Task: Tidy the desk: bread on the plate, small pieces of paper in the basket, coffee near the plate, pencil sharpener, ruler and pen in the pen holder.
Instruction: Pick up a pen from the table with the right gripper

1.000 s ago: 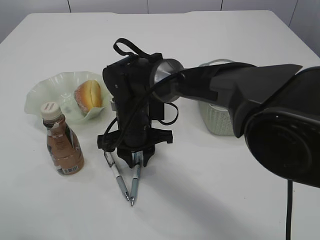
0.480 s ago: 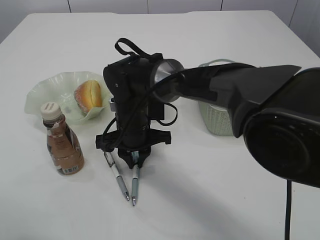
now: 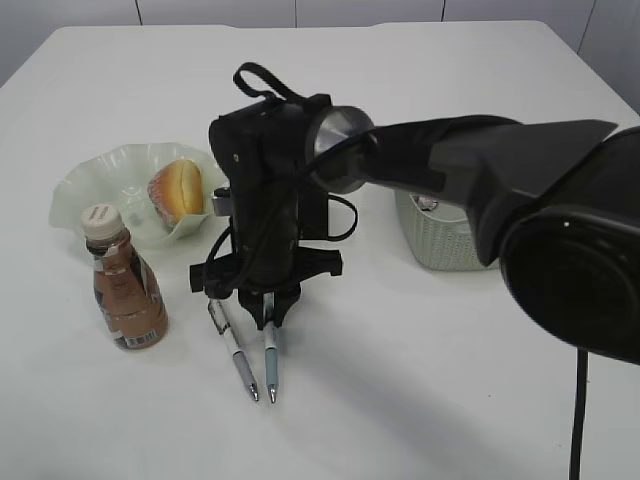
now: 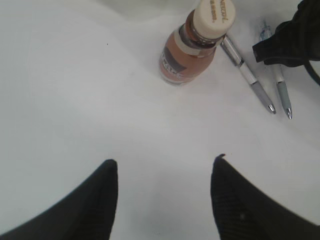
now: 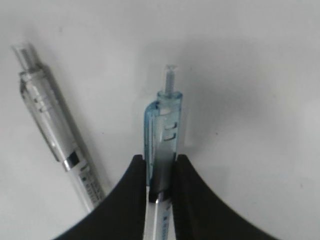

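Starting at the left, your left gripper (image 4: 162, 200) hangs over bare white table (image 3: 450, 380) with its jaws apart and nothing between them, the brown coffee bottle with a cream cap (image 3: 124, 290) standing ahead of it, just in front of the pale green frilled glass plate (image 3: 80, 190) that carries the golden bread roll (image 3: 178, 190). Next comes the clear-barrelled pen with a silver tip (image 3: 236, 352), lying flat and untouched. Just beside it lies the pale blue translucent click pen (image 5: 162, 145) — your right gripper (image 5: 159, 175) is clamped across its upper barrel, below the clip and plunger, tip pointing toward you in the exterior view. Expect it to be light, stiff and slick — smooth plastic can swivel or slide between narrow pads, so I judge a hold nearer the barrel's middle would balance better than this end grip. Lift gently; it looks unlikely to break. At the far right stands the pale green woven plastic basket (image 3: 440, 240), partly hidden behind the arm.
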